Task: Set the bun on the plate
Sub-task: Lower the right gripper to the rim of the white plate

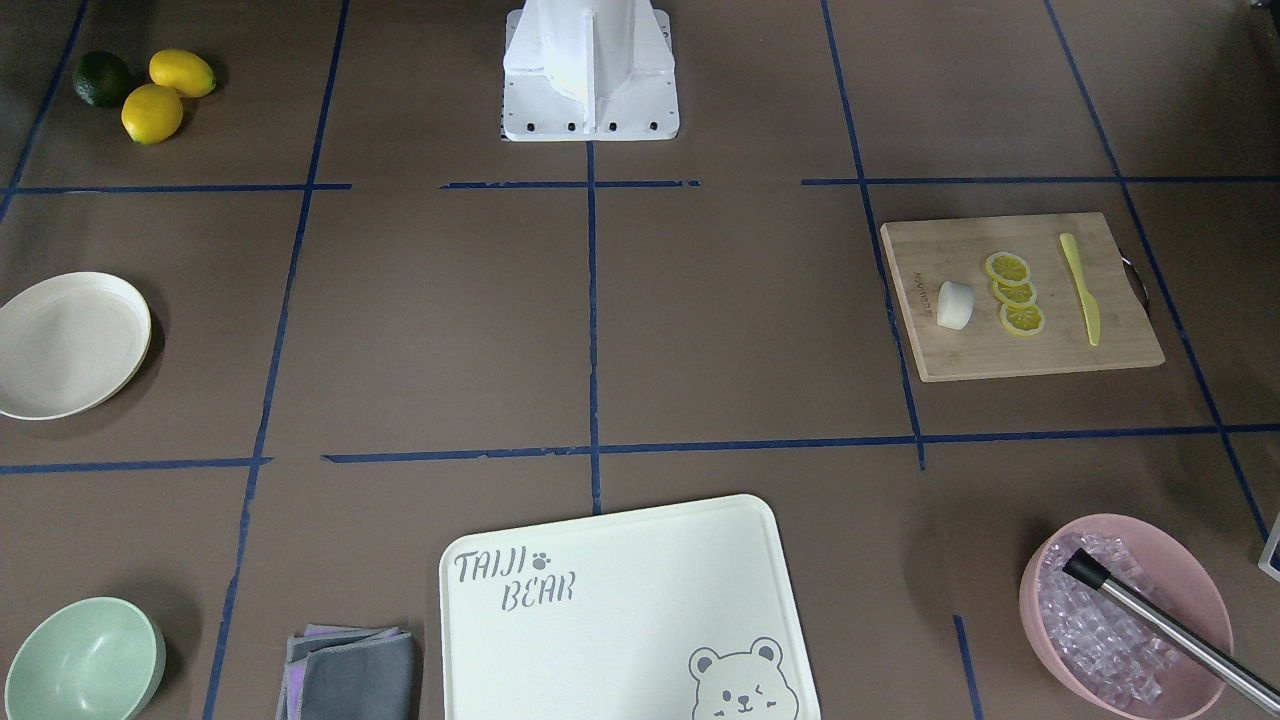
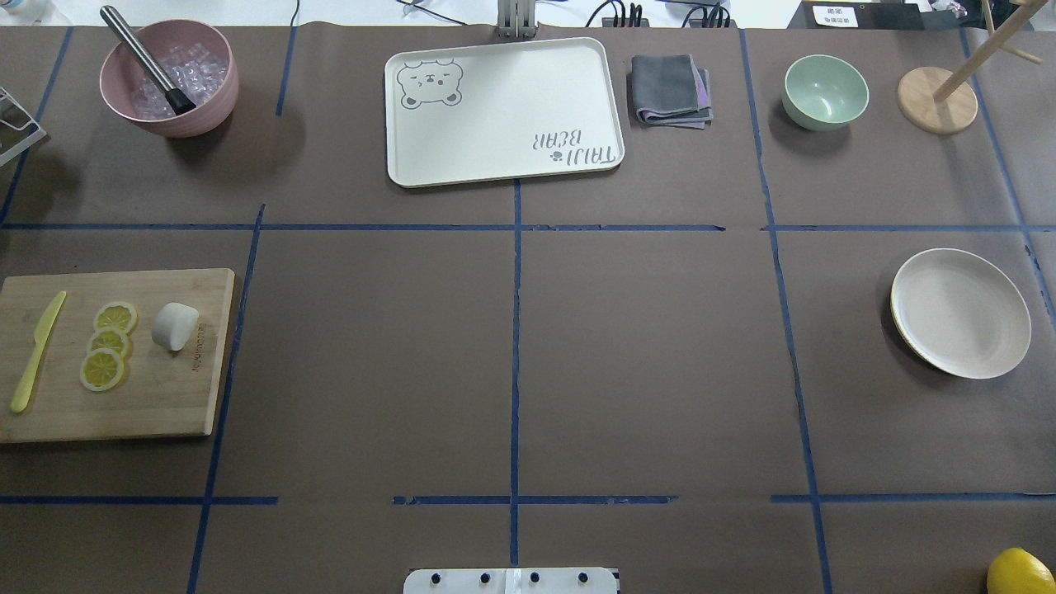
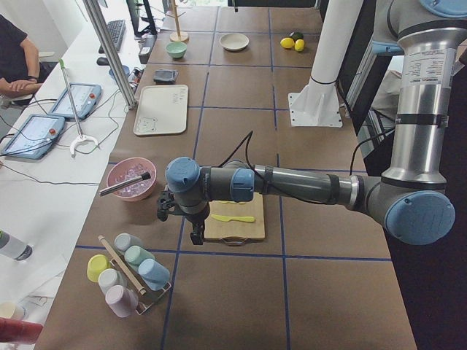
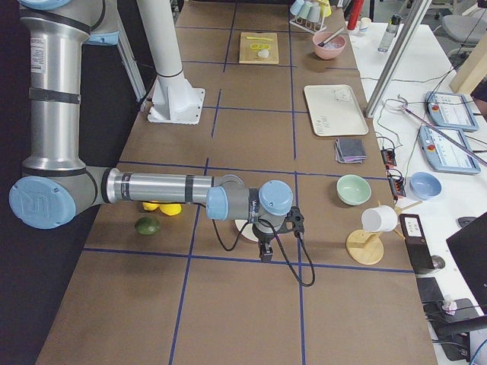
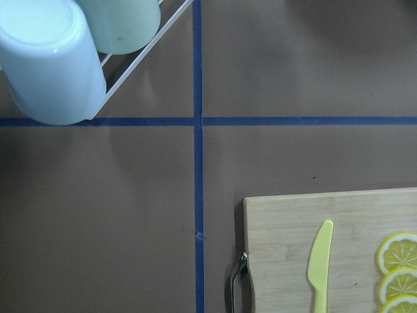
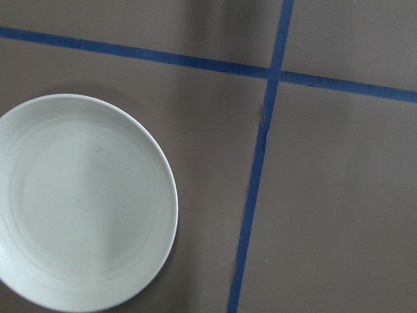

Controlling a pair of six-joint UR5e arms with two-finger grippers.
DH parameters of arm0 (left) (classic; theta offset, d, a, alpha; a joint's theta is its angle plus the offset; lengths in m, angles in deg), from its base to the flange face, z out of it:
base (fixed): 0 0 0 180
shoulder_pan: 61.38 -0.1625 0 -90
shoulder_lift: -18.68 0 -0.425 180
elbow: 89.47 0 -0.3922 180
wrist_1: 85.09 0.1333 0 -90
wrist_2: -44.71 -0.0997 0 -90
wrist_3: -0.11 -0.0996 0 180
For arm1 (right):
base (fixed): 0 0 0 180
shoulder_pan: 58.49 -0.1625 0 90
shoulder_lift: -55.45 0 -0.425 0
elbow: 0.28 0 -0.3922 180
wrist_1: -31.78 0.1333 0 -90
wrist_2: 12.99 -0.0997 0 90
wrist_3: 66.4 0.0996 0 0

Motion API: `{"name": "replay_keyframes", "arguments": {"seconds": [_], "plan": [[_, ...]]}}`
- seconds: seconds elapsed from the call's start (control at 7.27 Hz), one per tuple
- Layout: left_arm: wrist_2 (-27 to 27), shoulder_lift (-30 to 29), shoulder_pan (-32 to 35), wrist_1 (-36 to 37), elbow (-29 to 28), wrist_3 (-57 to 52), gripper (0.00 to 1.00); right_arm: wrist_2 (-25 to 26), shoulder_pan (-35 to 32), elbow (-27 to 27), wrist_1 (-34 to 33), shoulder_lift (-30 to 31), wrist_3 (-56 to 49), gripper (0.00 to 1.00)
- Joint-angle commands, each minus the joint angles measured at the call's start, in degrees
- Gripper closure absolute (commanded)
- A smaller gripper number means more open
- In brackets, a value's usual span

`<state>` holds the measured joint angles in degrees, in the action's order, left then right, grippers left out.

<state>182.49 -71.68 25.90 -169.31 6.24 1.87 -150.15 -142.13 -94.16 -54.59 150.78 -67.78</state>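
The white bun [image 2: 175, 325] lies on its side on a wooden cutting board [image 2: 157, 404] at the table's left end, next to three lemon slices [image 2: 107, 342]. It also shows in the front view as the bun [image 1: 955, 304]. The empty cream plate [image 2: 961, 312] rests far off at the right end, and the right wrist view looks straight down on the plate [image 6: 78, 202]. My left gripper [image 3: 195, 235] hangs above the outer end of the board, and it is open. My right gripper [image 4: 265, 253] hovers beside the plate, also open.
A yellow plastic knife [image 2: 35, 351] lies on the board. At the far edge stand a pink bowl of ice [image 2: 169, 78], a bear-print tray [image 2: 503, 111], a folded cloth [image 2: 670, 89] and a mint bowl [image 2: 825, 91]. A cup rack [image 5: 78, 52] is past the board.
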Motion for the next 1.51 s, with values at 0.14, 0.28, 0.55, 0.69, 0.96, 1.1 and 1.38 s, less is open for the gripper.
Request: {"name": "replay_keyframes", "arguments": {"seconds": [0.14,0.28,0.55,0.69,0.96,1.1,1.38], "plan": [[-0.1,0.5,0.0,-0.2,0.4,-0.1,0.0,-0.3,6.1,7.9,21.2,0.1,20.8,0.0],[-0.1,0.6,-0.1,-0.2,0.4,-0.1,0.0,-0.1,7.6,10.4,28.2,0.2,27.5,0.0],[-0.1,0.9,-0.3,-0.2,0.4,-0.3,0.0,-0.4,10.5,15.7,40.5,0.3,36.6,0.02],[-0.1,0.9,-0.3,-0.2,0.7,-0.2,0.0,-0.1,13.4,15.8,42.8,0.3,40.9,0.03],[-0.1,0.9,-0.3,-0.2,0.7,-0.3,0.0,0.2,15.4,16.4,42.9,0.3,41.6,0.07],[0.0,0.9,-0.3,-0.2,0.7,-0.2,0.0,0.2,15.3,16.4,42.9,0.4,41.6,0.21],[0.0,1.0,-0.3,-0.2,0.7,-0.3,0.0,0.2,15.3,16.0,42.9,0.3,42.2,0.97]]}}
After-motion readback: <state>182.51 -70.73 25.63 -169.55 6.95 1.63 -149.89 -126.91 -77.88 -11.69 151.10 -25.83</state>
